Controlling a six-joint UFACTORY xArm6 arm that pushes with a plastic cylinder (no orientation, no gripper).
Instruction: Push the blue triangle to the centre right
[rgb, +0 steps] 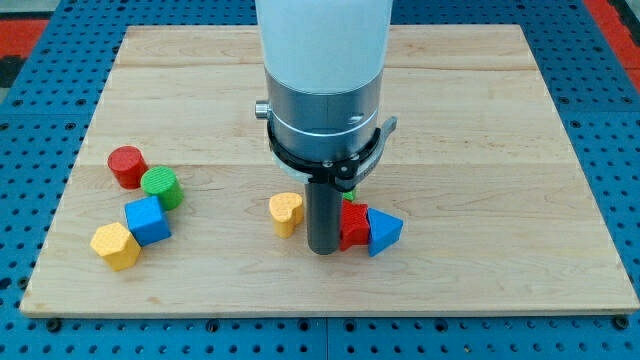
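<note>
The blue triangle (384, 232) lies on the wooden board (480, 130) a little right of centre, near the view's bottom. A red block (355, 226) touches its left side. A sliver of a green block (349, 196) shows just above the red one, mostly hidden by the arm. My tip (323, 250) rests on the board directly left of the red block, touching or nearly touching it. The red block stands between my tip and the blue triangle.
A yellow heart block (286, 212) lies just left of my tip. At the view's left is a cluster: red cylinder (127, 166), green cylinder (161, 188), blue cube (148, 220), yellow block (115, 246). The arm's body (325, 90) hides the board's centre.
</note>
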